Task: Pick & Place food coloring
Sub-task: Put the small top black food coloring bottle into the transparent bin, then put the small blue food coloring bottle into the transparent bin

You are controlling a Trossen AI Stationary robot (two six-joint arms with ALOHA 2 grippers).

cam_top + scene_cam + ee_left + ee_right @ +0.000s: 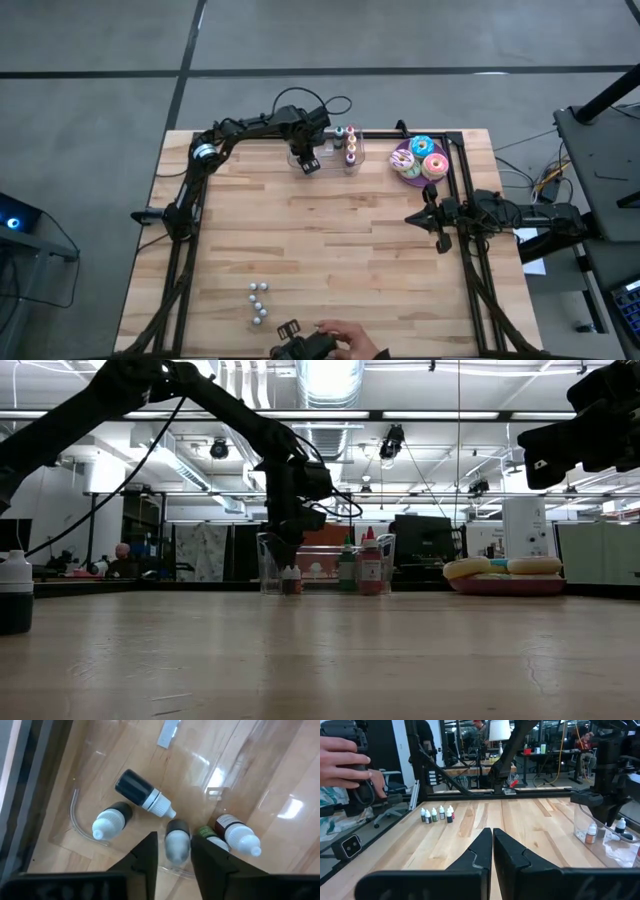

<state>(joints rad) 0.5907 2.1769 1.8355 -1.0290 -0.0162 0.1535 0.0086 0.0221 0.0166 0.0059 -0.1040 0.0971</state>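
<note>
- Step in hand, as I judge it: placing a food coloring bottle into the clear plastic tray (352, 165) at the far edge of the table (330, 250).
- The left gripper (172, 857) hangs over the tray's left end, its fingers narrowly parted around an upright bottle (177, 842); whether they grip it or have just let go cannot be told.
- Other bottles already sit in the tray, one lying on its side (142, 792).
- A row of small bottles (437, 814) waits near the table's front edge.
- The right gripper (492, 847) is shut and empty, waiting at the right side.
- A person's hand (350, 340) holds a device at the near edge.
- Next move likely calls for opening fully and lifting straight up, without toppling neighbours.
</note>
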